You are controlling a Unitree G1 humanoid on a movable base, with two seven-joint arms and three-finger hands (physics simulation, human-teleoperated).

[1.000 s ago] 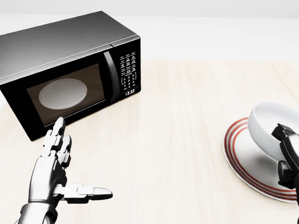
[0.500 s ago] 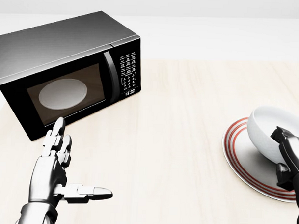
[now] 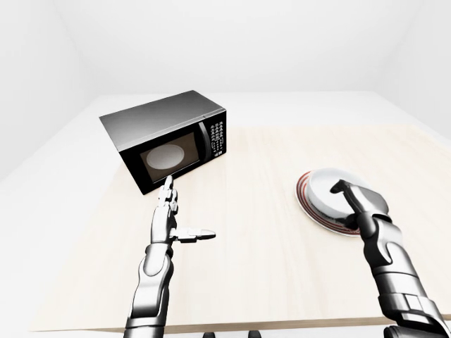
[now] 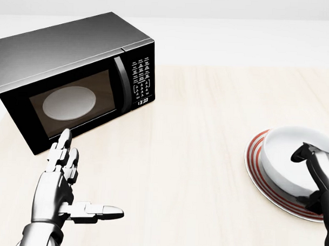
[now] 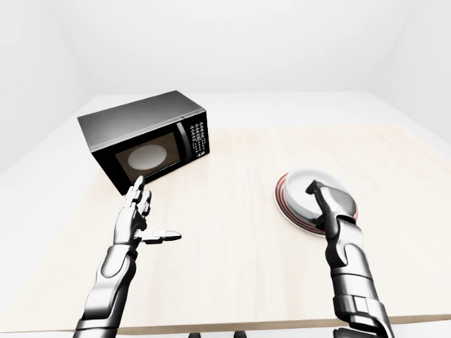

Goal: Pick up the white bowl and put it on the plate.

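The white bowl [image 4: 293, 160] sits on the plate [image 4: 255, 158] at the right of the head view, one bowl on one plate, its mouth turned upward; being round, it has no long axis that I can name. The plate is white with red rings round its rim and lies flat on the pale wooden table [image 4: 207, 130]. My right hand [image 4: 314, 171] is at the bowl's near right rim, a dark finger hooked over the edge and the rest below it; I think the fingers have opened and let go of the rim, though the head view cuts the hand off at the frame's edge and the eye views show it small. My left hand [image 4: 62, 184] hovers over the table at the lower left, well apart from the bowl, open, fingers straight up the view and thumb stuck out to the right, holding nothing. Above it stands a single black microwave [image 4: 74, 79], angled, door shut, with a pale round turntable visible through the window. Its keypad bears small white markings too fine to read, and the display shows digits that look like 13:33.
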